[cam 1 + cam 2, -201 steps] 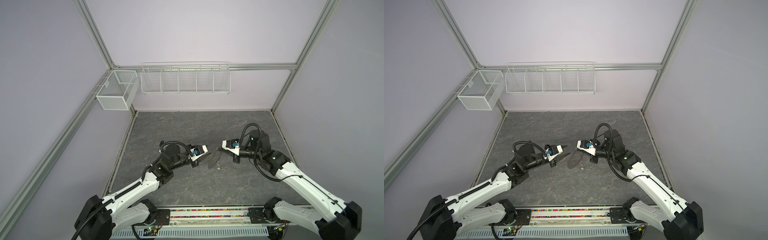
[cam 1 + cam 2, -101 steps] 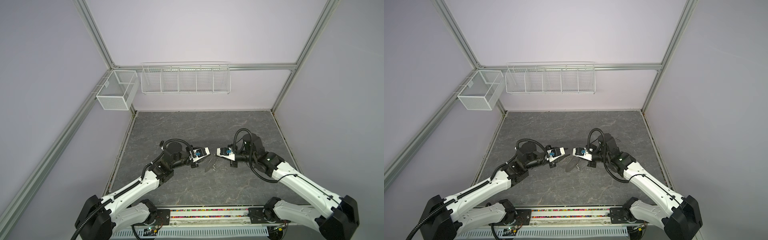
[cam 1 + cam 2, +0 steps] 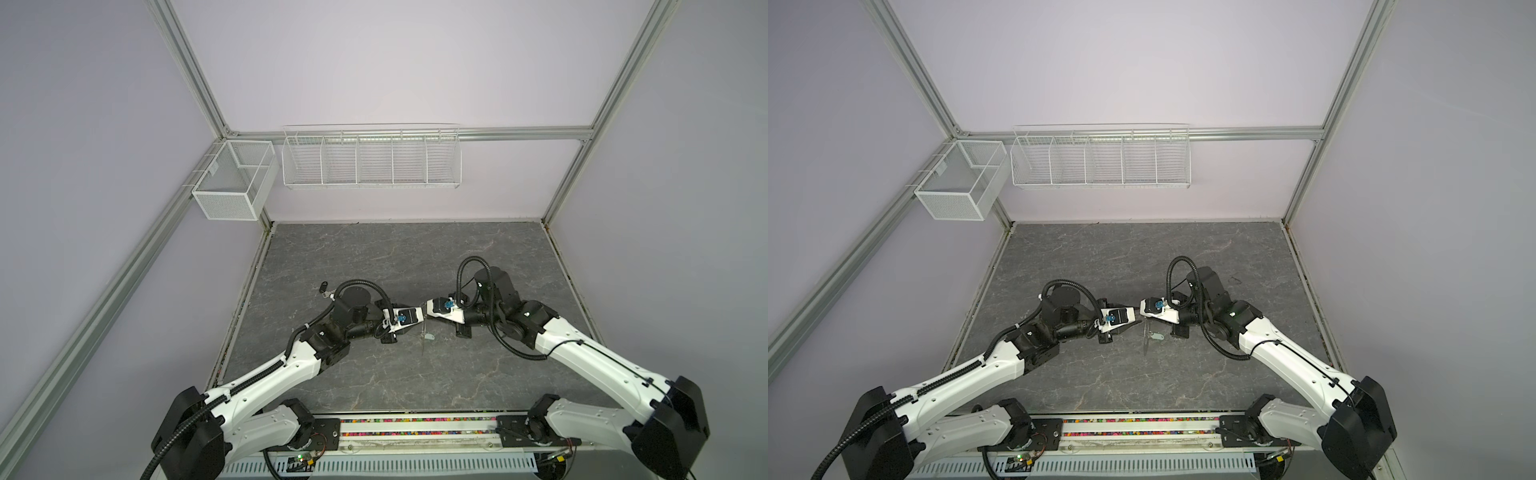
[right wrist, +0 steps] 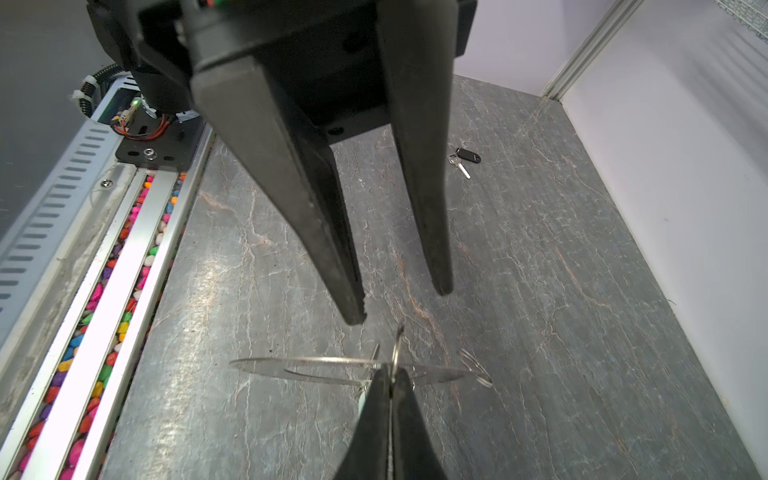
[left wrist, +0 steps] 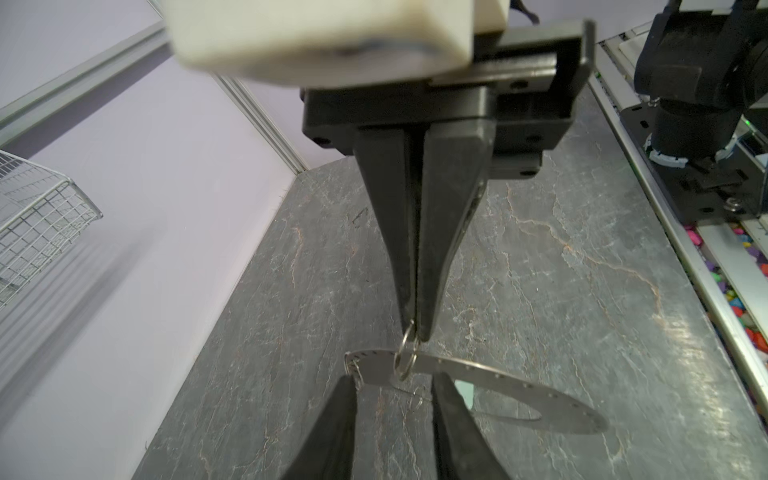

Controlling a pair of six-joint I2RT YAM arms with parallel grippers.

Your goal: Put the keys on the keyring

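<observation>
Enclosure: three pale lilac walls [image 3: 374, 62] on a grey aluminium frame [image 3: 193, 75]. One bench [image 3: 374, 257], dark grey with a veined stone pattern, has a channel of coloured pebbles [image 4: 104, 299] along its front edge. Arms: two, white and black. The left arm [image 3: 270, 374] and the right arm [image 3: 602, 361] reach inward so that their hands almost meet over the middle of the bench. Baskets: two, white wire, both hung on the frame above the bench. These are a long basket [image 3: 371, 160] of five compartments on the rear rail and a mesh box [image 3: 232, 187] on the left rail, whose small tag is too small to read. The left hand [image 4: 399, 305] has its jaws apart and grips nothing, its tips just short of the keyring [image 5: 573, 417]. The right hand [image 5: 415, 328] is closed, pinching a wire ring [image 5: 405, 353] threaded through the keyring's rim. The keyring is one flat grey metal disc with a wide central hole and a row of tiny rim holes, hanging on edge from that ring. Its lower edge hangs clear of the bench. Keys: two. The pale key [image 3: 430, 337] sits just beside the keyring; attachment cannot be confirmed. The black key [image 4: 467, 157] lies flat on the bench, well apart from the keyring, behind the left arm. A second wire ring [image 4: 476, 368] sits at one end of the disc.
</observation>
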